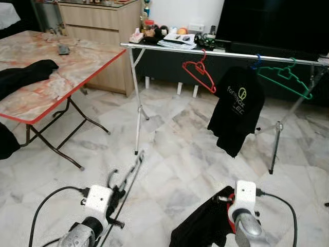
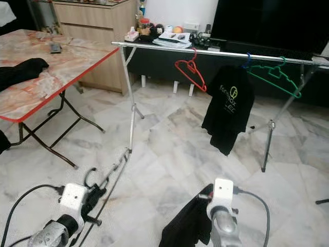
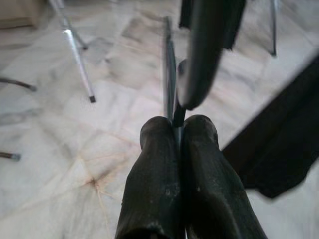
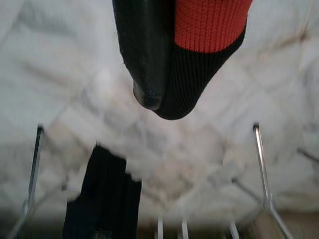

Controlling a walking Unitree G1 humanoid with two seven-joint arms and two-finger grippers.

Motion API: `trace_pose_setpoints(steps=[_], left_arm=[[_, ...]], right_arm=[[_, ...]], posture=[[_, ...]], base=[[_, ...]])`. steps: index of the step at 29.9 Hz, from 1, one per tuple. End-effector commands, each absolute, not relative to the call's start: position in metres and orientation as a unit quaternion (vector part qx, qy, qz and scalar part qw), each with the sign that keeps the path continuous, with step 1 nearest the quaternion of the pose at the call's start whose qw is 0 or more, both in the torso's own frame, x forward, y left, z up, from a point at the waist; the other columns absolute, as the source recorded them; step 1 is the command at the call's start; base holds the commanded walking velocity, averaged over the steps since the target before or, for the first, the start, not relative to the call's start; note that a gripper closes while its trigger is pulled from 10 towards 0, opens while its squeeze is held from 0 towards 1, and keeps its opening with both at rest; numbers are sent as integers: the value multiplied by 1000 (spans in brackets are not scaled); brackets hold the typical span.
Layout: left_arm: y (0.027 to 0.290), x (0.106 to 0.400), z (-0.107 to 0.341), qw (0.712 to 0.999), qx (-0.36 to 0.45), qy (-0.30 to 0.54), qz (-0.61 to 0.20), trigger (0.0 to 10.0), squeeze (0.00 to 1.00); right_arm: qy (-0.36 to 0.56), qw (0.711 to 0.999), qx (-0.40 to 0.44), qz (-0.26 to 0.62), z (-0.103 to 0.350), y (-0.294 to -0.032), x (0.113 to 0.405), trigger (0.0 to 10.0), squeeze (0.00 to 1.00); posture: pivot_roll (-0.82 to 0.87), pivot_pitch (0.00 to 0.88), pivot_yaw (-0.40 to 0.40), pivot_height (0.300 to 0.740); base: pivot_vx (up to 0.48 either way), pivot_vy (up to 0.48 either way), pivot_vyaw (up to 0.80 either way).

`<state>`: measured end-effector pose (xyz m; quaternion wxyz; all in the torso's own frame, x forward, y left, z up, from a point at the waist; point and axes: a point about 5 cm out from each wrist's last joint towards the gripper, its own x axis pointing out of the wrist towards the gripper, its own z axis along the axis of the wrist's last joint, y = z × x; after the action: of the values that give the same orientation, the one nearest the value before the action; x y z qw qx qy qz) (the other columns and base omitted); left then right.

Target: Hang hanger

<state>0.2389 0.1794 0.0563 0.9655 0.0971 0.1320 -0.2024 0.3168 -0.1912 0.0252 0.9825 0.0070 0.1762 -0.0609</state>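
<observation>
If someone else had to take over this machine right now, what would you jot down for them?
Left tool: shut on a black hanger, held low over the floor, well short of the rail.
Right tool: holds a black garment that droops beside it; fingers look closed on the cloth.
Rail: already carries a red hanger, a black shirt and a green hanger, with bare rail to the left of the red one.
Done: hanger picked up. Left: bring the hanger to the garment, put it inside, lift the hook over the rail, release.
</observation>
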Motion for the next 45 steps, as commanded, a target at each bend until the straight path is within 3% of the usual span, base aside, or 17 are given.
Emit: trace_pose_setpoints(steps=[1,4,5,8,12,27,36,38,41,45], left_arm=[[174,239,59,950,122,142,-248,10000,0],[172,239,59,932,156,155,-289,10000,0],[168,237,59,913,177,168,-328,10000,0],[164,238,63,902,181,172,-352,10000,0],[157,241,71,876,187,183,-406,10000,0],[133,247,98,820,171,191,-513,10000,0],[112,252,115,805,145,167,-551,10000,0],[108,253,117,806,142,159,-551,10000,0],[102,259,128,831,119,122,-529,10000,0],[98,256,131,831,111,117,-533,10000,0]], right_arm=[[139,989,-7,-57,46,-191,333,10000,0],[106,993,-21,-53,65,-191,346,10000,0],[81,995,-18,-48,83,-188,357,10000,0],[71,997,-26,-32,94,-181,366,10000,0],[138,988,-65,-4,97,-169,375,10000,0],[168,982,-80,18,105,-152,383,10000,0],[166,985,-39,-22,108,-154,385,10000,0],[167,985,-34,-26,108,-154,384,10000,0],[172,984,-32,-27,104,-152,383,10000,0],[181,983,-35,-26,98,-151,380,10000,0]], posture=[[114,54,-44,740],[120,52,-48,740],[124,51,-51,740],[124,46,-53,740],[124,39,-55,740],[152,16,-74,740],[157,3,-78,740],[156,2,-78,740],[150,0,-75,740],[156,1,-79,740]], base=[[0,0,0],[0,0,0],[0,0,0],[0,0,0],[0,0,0],[0,0,0],[0,0,0],[0,0,0],[0,0,0],[0,0,0]])
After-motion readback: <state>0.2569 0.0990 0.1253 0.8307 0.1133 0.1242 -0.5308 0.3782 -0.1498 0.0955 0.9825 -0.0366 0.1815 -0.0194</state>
